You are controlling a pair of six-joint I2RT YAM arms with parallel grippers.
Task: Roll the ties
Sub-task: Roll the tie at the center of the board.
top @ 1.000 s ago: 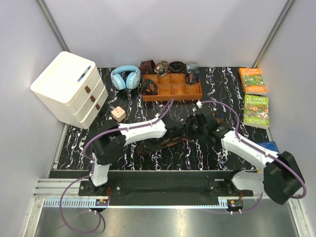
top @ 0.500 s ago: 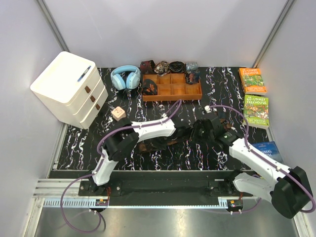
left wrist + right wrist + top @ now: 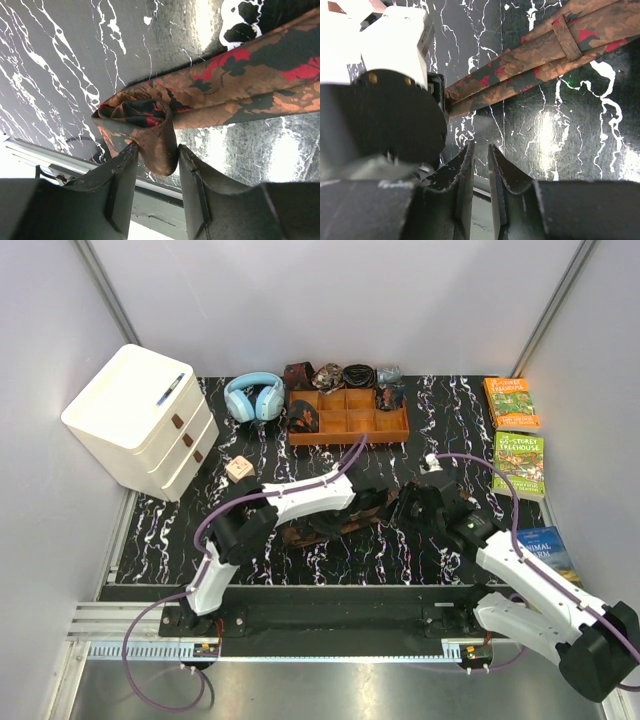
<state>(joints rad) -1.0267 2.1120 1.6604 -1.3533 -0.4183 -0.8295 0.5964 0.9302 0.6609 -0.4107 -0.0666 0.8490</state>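
Observation:
A dark brown tie (image 3: 330, 525) with a reddish-tan pattern lies stretched across the middle of the black marbled table. In the left wrist view its end is wound into a small roll (image 3: 135, 112). A fold of that roll sits between the fingers of my left gripper (image 3: 156, 147), touching both. The rest of the tie (image 3: 240, 85) runs off to the upper right. My right gripper (image 3: 480, 147) hovers just near the tie (image 3: 520, 70), its jaws a narrow gap apart with nothing between them. In the top view the two grippers meet near the middle of the table.
An orange-brown wooden tray (image 3: 400, 430) at the back holds rolled ties (image 3: 303, 418), with more rolls behind it (image 3: 330, 375). Blue headphones (image 3: 253, 395), a white drawer unit (image 3: 140, 420), a wooden cube (image 3: 238, 470) stand left. Books (image 3: 518, 462) lie right.
The left arm has reached further right along the tie and its jaws have widened around the rolled end. The right arm has pulled back to the right and its jaws have parted slightly.

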